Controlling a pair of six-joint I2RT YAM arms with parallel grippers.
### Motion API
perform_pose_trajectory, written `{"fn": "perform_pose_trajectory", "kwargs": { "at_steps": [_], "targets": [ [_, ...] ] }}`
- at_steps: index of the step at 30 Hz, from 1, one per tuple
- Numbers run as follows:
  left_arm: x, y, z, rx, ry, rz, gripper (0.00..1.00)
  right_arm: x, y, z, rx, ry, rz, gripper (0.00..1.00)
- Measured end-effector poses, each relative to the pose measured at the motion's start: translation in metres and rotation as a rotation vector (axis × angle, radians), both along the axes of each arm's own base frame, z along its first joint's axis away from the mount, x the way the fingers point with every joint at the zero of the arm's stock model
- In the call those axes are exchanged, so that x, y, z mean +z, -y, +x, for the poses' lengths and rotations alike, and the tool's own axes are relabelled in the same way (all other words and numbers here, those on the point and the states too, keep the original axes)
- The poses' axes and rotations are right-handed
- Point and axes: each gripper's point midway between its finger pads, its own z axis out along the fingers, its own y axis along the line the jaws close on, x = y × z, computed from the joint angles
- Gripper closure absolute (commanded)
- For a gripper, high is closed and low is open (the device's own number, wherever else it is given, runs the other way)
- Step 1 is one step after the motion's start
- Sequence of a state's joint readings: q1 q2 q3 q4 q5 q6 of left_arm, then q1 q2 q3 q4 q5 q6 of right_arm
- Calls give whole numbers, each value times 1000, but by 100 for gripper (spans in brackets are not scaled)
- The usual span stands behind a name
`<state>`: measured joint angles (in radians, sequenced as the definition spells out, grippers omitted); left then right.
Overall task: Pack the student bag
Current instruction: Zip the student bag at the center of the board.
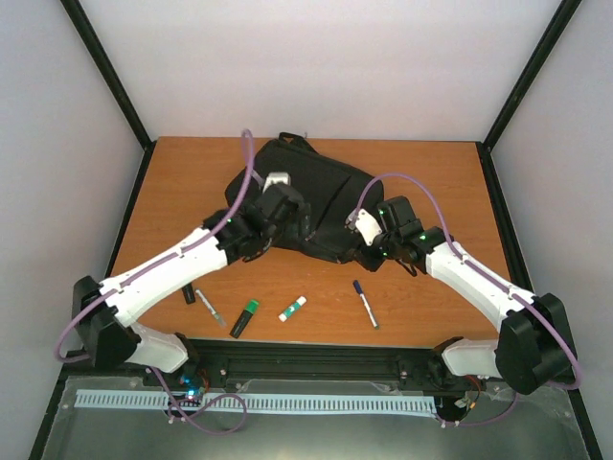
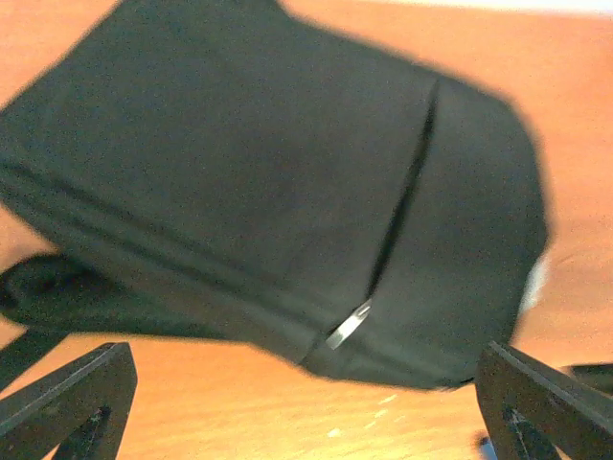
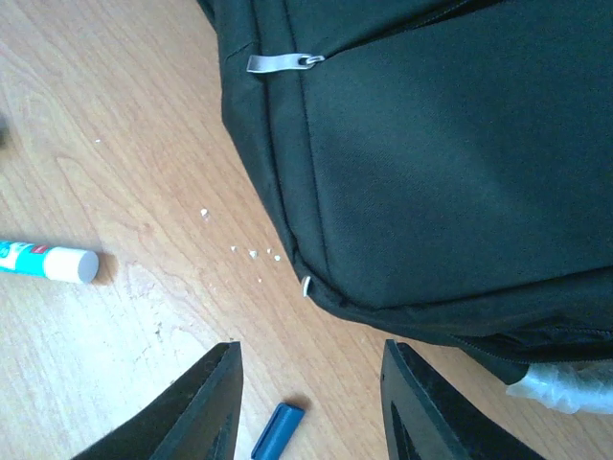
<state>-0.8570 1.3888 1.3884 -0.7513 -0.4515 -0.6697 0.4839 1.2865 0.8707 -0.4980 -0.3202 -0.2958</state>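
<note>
Orange-brown wood-grain table (image 1: 421, 172) carries the student bag (image 1: 321, 192) — matte black woven fabric, soft-cornered — lying flat toward the far middle. Left gripper (image 2: 302, 374) gapes wide, empty; right gripper (image 3: 311, 369) parted, holding nothing. Flat metal zip pull (image 3: 278, 63); cylindrical glue stick (image 3: 48, 261).

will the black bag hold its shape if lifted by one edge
Probably not: the bag lies flat and slack, so it should sag and fold. It looks near empty, so likely light. Pushed, it may slide on the table.
</note>
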Motion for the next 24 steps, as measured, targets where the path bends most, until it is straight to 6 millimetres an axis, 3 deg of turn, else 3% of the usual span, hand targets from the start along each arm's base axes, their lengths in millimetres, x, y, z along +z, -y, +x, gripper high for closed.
{"fn": "perform_pose_trajectory", "kwargs": {
  "at_steps": [2,5,8,12,16,21,24],
  "targets": [
    [-40,-7,-1,6,-35,71,0,-1,-1,-3,10,-9,1,58],
    [-74,-17,0,34,-31,118,0,0,-2,-6,26,-21,5,57],
    [-85,-20,8,44,-14,116,0,0,-4,-7,40,-30,11,57],
    [-94,-24,32,70,-42,41,0,-8,-5,-10,57,-60,3,62],
    [-122,-34,48,133,-152,-10,0,-22,-6,-12,67,-100,-14,66],
    [-149,-10,58,92,-287,-8,1,-38,-7,-18,81,-155,-25,68],
    [-165,2,54,53,-354,-22,17,-47,-9,-21,89,-182,-35,71]
  ]
}}
